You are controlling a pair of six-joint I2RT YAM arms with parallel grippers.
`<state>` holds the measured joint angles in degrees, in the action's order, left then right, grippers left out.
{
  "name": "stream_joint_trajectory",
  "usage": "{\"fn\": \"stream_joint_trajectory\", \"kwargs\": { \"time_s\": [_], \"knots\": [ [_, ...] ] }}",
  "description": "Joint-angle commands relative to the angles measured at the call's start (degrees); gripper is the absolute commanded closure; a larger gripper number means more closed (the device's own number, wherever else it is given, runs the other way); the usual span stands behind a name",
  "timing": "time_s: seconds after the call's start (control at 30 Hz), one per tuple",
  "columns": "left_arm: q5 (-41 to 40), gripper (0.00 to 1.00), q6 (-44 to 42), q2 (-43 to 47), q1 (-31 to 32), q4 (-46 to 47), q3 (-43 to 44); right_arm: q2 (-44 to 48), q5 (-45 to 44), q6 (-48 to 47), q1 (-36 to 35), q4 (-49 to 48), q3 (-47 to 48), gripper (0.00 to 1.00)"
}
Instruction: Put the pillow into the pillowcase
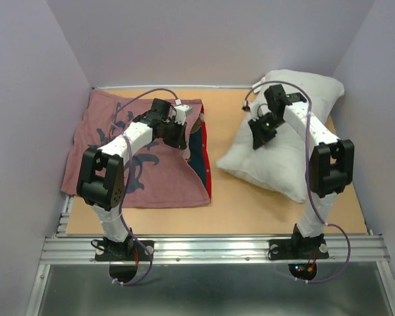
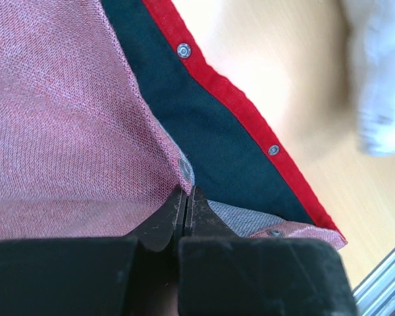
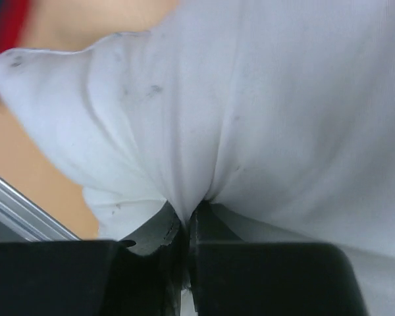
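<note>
The pillowcase [image 1: 128, 148] lies at the left of the table, dull pinkish-red face up with dark blue characters. Its open right edge shows a dark lining and a red hem with snaps [image 2: 204, 118]. My left gripper [image 1: 182, 135] is shut on the upper layer of that opening, the pink cloth pinched between its fingers [image 2: 185, 197]. The plump white pillow [image 1: 286, 141] rests at the right. My right gripper [image 1: 259, 137] sits on its left part, shut on a fold of the white fabric [image 3: 204, 125] that bunches into the jaws [image 3: 187, 220].
Lilac walls close the table on the left, back and right. An aluminium rail [image 1: 210, 249] runs along the near edge by both arm bases. Bare wooden tabletop [image 1: 227, 138] separates pillowcase and pillow.
</note>
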<state>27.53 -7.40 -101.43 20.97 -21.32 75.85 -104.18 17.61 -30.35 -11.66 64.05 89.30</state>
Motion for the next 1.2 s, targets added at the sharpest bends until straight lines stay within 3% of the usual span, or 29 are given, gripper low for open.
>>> {"fn": "stream_joint_trajectory", "kwargs": {
  "time_s": [0.0, 0.1, 0.17, 0.2, 0.23, 0.27, 0.3, 0.33, 0.4, 0.47, 0.57, 0.6, 0.7, 0.9, 0.97, 1.0, 1.1, 1.13, 1.17],
  "knots": [
    [2.97, 1.00, 0.19, 5.01, -1.72, 0.41, -0.53, -6.12, 27.64, 21.13, -0.47, -9.86, 17.27, 0.99],
    [2.36, 1.00, -0.42, 5.28, -1.99, -1.35, -0.18, -7.88, 27.84, 29.35, -0.38, -16.22, 23.71, 0.99],
    [2.27, 1.00, -0.42, 5.54, -2.25, -1.62, -0.36, -8.49, 25.90, 29.91, -0.38, -17.56, 28.73, 0.99],
    [2.27, 1.00, -0.25, 5.63, -2.25, -1.53, -0.62, -8.58, 22.07, 27.30, -0.29, -17.38, 29.61, 0.84],
    [2.27, 1.00, 0.19, 5.89, -2.34, -1.10, -1.32, -6.93, 14.99, 16.57, -0.29, -13.29, 29.71, 0.40],
    [2.27, 1.00, 0.19, 5.89, -2.34, -0.92, -1.32, -6.91, 12.74, 16.46, -0.29, -13.25, 28.84, 0.39],
    [2.35, 1.00, 0.19, 5.89, -2.34, -0.83, -1.50, -4.74, 10.45, 12.37, -0.29, -12.38, 27.52, 0.14],
    [2.70, 1.00, 0.28, 5.89, -2.34, -0.65, -1.76, -3.41, 8.00, 5.28, -0.29, -12.02, 26.03, 0.04],
    [3.23, 1.00, 0.28, 5.89, -2.34, -0.21, -2.02, -0.86, 3.15, -2.48, 0.15, -12.19, 20.94, 0.00],
    [4.46, 1.00, 0.46, 5.54, -2.34, 0.49, -2.29, 3.18, 0.51, -12.16, 0.50, -16.04, 13.77, 0.00],
    [6.13, 1.00, 0.81, 4.66, -2.34, 0.75, -1.94, 7.67, 3.55, -24.55, 0.94, -24.65, 5.30, 0.00],
    [6.57, 1.00, 0.81, 4.57, -2.43, 0.67, -1.68, 8.63, 4.71, -30.93, 1.20, -30.77, -1.34, 0.00],
    [6.40, 1.00, 0.98, 5.01, -2.43, 0.84, -1.67, 9.79, 4.46, -36.70, 1.29, -41.52, -8.86, 0.00],
    [5.17, 1.00, 1.16, 6.33, -2.60, 1.55, -2.47, 3.64, 5.15, -41.89, 1.64, -39.72, -10.45, 0.00],
    [5.25, 1.00, 1.16, 6.15, -2.78, 1.55, -2.46, 3.46, 6.99, -42.25, 1.47, -35.86, -12.91, 0.07],
    [5.25, 1.00, 1.16, 6.15, -2.78, 1.63, -2.38, 2.94, 7.79, -41.99, 1.20, -33.75, -13.01, 0.21],
    [5.43, 1.00, 1.16, 5.80, -2.87, 1.81, -2.29, 2.41, 13.13, -36.55, -0.28, -24.35, -10.39, 0.49],
    [5.43, 1.00, 1.07, 5.54, -2.87, 1.72, -2.12, 2.32, 14.72, -32.88, -0.81, -19.19, -9.24, 0.86],
    [5.43, 1.00, 0.98, 5.36, -2.87, 1.72, -2.03, 2.49, 15.78, -29.02, -1.34, -17.92, -7.92, 0.99]
  ]
}}
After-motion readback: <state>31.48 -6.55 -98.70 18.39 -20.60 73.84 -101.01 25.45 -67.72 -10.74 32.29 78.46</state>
